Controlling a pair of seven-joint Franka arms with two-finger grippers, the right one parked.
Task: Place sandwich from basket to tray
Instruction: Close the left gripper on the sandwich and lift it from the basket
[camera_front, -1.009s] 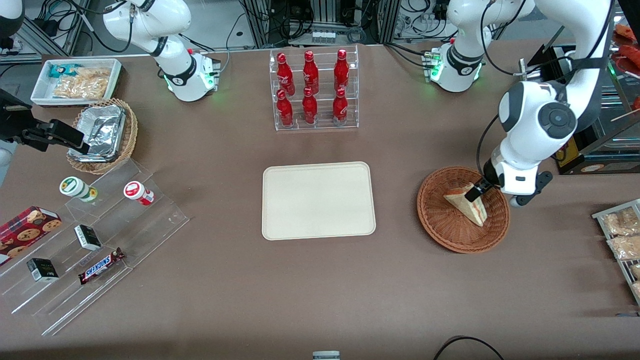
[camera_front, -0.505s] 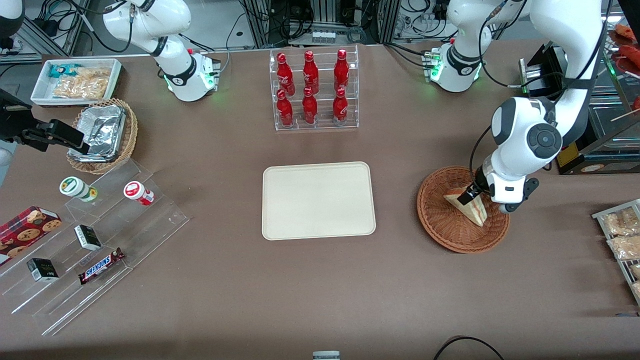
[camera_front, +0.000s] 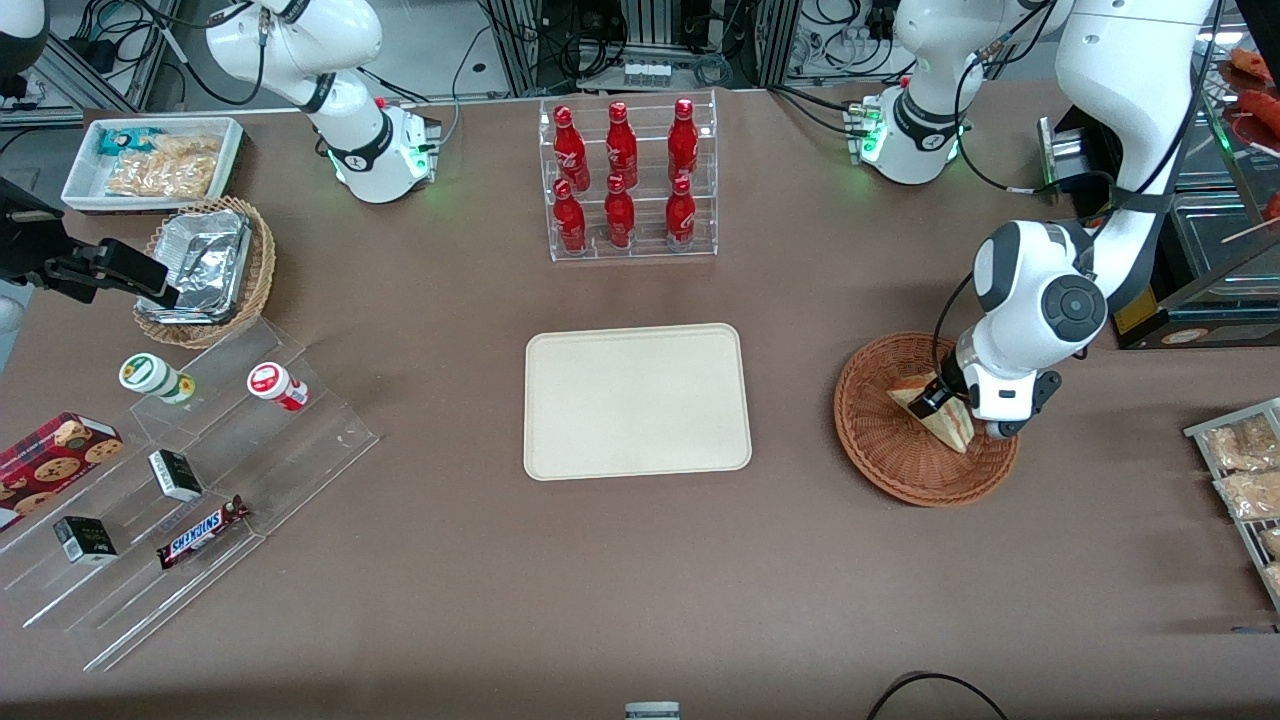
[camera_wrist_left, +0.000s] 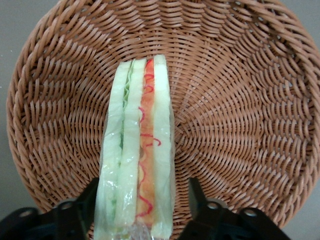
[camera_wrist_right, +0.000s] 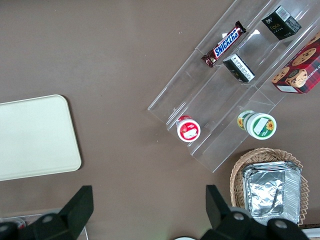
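Gripper: I see the gripper (camera_wrist_left: 142, 200) still above the basket (camera_front: 880, 450), coming down over the sandwich (camera_front: 945, 420).
Fingers: from the wrist camera I read the fingers (camera_wrist_left: 90, 200) as apart, one on each side of the wedge; the one by the green layers sits above the wrapper's edge, the other stands slightly off the white bread. Neither one presses yet.
Sandwich: it stands on edge in the basket (camera_wrist_left: 240, 115), red and green filling lines facing the wrist camera, sandwich (camera_wrist_left: 137, 150) running along the woven floor.
Tray: the cream tray (camera_front: 637, 400) lies on the brown surface (camera_front: 640, 580), well apart from the basket, toward the parked arm's end.
Front view only: I get the arm's white wrist covering part of the wedge, and the rack of red bottles (camera_front: 625, 180) farther from the camera than the tray.
Wrist view only: I get the gap at each finger and the filling layers.
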